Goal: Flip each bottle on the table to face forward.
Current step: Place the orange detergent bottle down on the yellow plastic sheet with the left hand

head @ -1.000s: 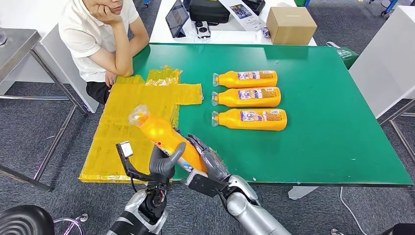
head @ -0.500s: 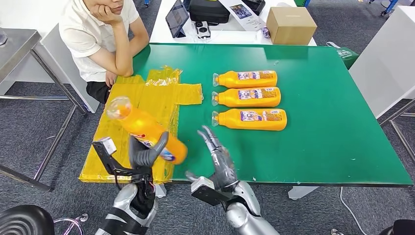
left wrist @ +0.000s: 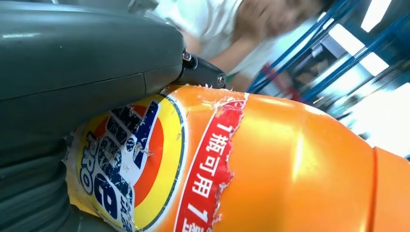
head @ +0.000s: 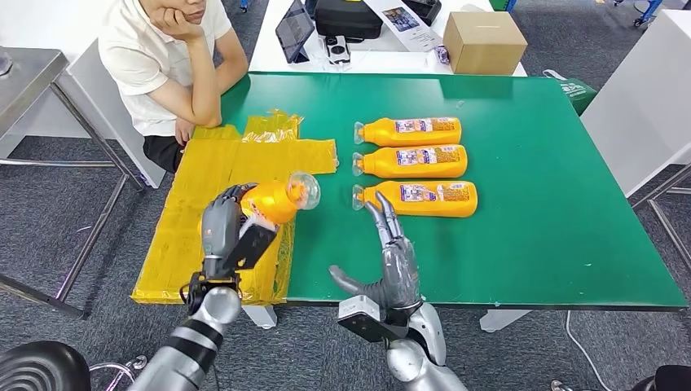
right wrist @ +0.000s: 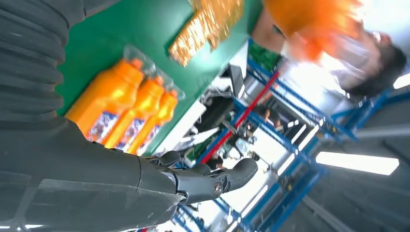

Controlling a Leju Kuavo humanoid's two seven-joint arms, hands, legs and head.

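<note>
My left hand [head: 224, 230] grips an orange bottle [head: 273, 200] above the yellow sheet [head: 195, 204], its clear cap [head: 304, 191] pointing right. Close up in the left wrist view, the bottle's label [left wrist: 145, 164] shows beside my hand [left wrist: 72, 63]. My right hand [head: 393, 257] is raised over the table's front edge with fingers spread, holding nothing; in the right wrist view its fingers [right wrist: 208, 180] stand apart. Three orange bottles lie in a row on the green table [head: 530, 204]: far [head: 411, 131], middle [head: 417, 161] and near [head: 420, 199], caps to the left. The same row of bottles [right wrist: 121, 108] appears in the right wrist view.
A person [head: 167, 57] sits at the table's far left corner, elbows resting on it. A white table behind carries a cardboard box [head: 483, 41] and a tablet [head: 293, 29]. A white cabinet [head: 644, 106] stands to the right, a metal table [head: 33, 81] to the left.
My left hand has turned the bottle so its cap now points right instead of up-left. My right hand rose, fingers spread.
</note>
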